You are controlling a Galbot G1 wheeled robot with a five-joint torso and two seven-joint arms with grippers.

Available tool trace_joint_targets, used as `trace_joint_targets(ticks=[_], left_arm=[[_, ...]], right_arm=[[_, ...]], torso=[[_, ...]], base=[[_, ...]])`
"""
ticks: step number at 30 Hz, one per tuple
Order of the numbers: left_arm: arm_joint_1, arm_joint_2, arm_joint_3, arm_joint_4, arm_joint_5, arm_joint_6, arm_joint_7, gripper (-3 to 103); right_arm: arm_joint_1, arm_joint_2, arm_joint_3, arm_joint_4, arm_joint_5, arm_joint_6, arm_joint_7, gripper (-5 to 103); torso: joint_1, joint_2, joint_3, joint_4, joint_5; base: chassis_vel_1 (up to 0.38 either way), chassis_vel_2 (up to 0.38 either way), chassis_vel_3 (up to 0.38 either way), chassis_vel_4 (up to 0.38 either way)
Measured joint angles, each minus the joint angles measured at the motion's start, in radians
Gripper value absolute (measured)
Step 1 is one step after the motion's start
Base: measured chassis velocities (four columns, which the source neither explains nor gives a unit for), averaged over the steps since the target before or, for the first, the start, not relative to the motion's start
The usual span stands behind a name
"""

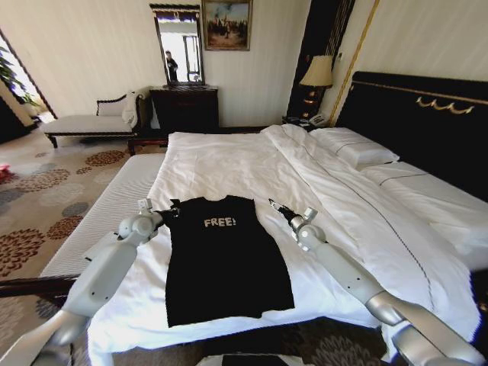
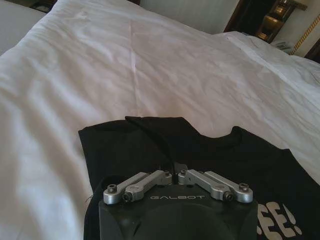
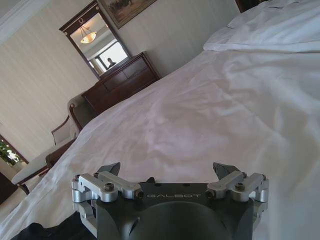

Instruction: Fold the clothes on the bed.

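- Black cotton, the T-shirt (image 1: 226, 259) lies face up on the white duvet (image 1: 252, 164) at the near end of the bed (image 1: 427, 114), collar toward the far side, hem near the close side edge. Its sides look already turned in, so it reads as a narrow panel.
- The left tool (image 1: 169, 211) sits at the shirt's left shoulder; in the left wrist view (image 2: 176, 176) its fingers are drawn together over the cloth near the collar, seemingly pinching the fabric.
- The right tool (image 1: 277, 207) hovers just beside the right shoulder over bare duvet, fingers spread apart (image 3: 167, 172), holding nothing.
- Judged step: gripping the shoulder corners for a lengthwise fold. The next move calls for the left tool to open at the shoulder.
- Room: wide open duvet lies beyond the collar and to the right; the hem is near the mattress's close side edge, and the left mattress edge is nearer than the right.
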Motion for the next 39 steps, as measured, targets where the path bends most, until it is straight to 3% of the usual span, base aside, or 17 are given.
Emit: trace_joint_targets(ticks=[8,15,17,19,22,25,27,29,30,33,35,38,39], left_arm=[[-0.048,-0.051,0.036,0.040,0.000,-0.027,-0.005,0],[-0.053,-0.054,0.064,0.042,0.018,-0.047,-0.013,-1],[-0.046,-0.047,0.066,0.028,0.015,-0.052,-0.018,15],[-0.045,-0.044,0.065,0.023,0.013,-0.052,-0.018,15],[-0.035,-0.018,0.057,-0.022,-0.010,-0.046,-0.016,31],[-0.033,-0.008,0.059,-0.043,-0.013,-0.040,-0.010,36],[-0.034,-0.005,0.070,-0.058,-0.015,-0.032,-0.007,47],[-0.034,-0.005,0.070,-0.058,-0.015,-0.032,-0.007,47],[-0.039,-0.005,0.094,-0.065,-0.012,-0.015,-0.009,58],[-0.059,-0.013,0.124,-0.035,0.015,-0.013,-0.022,74],[-0.064,-0.017,0.127,-0.026,0.019,-0.014,-0.025,74],[-0.082,-0.042,0.141,0.005,0.024,-0.018,-0.037,90],[-0.086,-0.047,0.147,0.007,0.024,-0.018,-0.038,90]], right_arm=[[-0.002,0.004,0.000,-0.001,-0.004,0.002,0.006,100],[-0.003,0.003,0.000,-0.001,-0.004,0.002,0.009,100],[-0.005,0.003,0.000,0.000,-0.006,0.002,0.009,100],[-0.006,0.003,0.000,0.000,-0.007,0.002,0.009,100],[-0.010,0.004,0.001,0.001,-0.011,0.003,0.009,100],[-0.010,0.006,0.001,0.001,-0.012,0.003,0.011,100],[-0.010,0.008,-0.001,0.003,-0.012,0.003,0.014,100],[-0.010,0.008,-0.001,0.003,-0.012,0.003,0.014,100],[-0.010,0.009,-0.003,0.008,-0.013,0.003,0.019,100],[-0.013,0.008,-0.003,0.014,-0.013,0.003,0.021,100],[-0.014,0.007,-0.003,0.015,-0.014,0.003,0.021,100],[-0.022,0.005,-0.003,0.016,-0.022,0.003,0.021,100],[-0.024,0.005,-0.003,0.016,-0.023,0.003,0.021,100]], torso=[[0.000,0.000,0.000,0.0000,0.0000],[0.000,0.000,0.000,0.0000,-0.0001],[0.000,0.000,0.000,0.0001,-0.0002],[0.000,0.000,0.000,0.0001,-0.0002],[0.000,0.000,0.000,0.0001,-0.0001],[0.000,0.000,0.000,0.0004,0.0000],[0.000,0.000,0.000,0.0003,-0.0001],[0.000,0.000,0.000,0.0003,-0.0001],[0.000,0.000,0.000,0.0000,-0.0001],[0.000,0.000,0.000,0.0000,-0.0001],[0.000,0.000,0.000,0.0000,-0.0001],[0.000,0.000,0.000,0.0003,-0.0002],[0.000,0.000,0.000,0.0003,-0.0001]], base=[[0.000,0.000,0.000,0.000],[0.000,0.000,0.000,0.000],[0.000,0.000,0.000,0.000],[0.000,0.000,0.000,0.000],[0.000,0.000,0.000,0.000],[0.000,0.000,0.000,0.000],[0.000,0.000,0.000,0.000],[0.000,0.000,0.000,0.000],[0.000,0.000,0.000,0.000],[0.000,0.000,0.000,0.000],[0.000,0.000,0.000,0.000],[0.000,0.000,0.000,0.000],[0.000,0.000,0.000,0.000]])
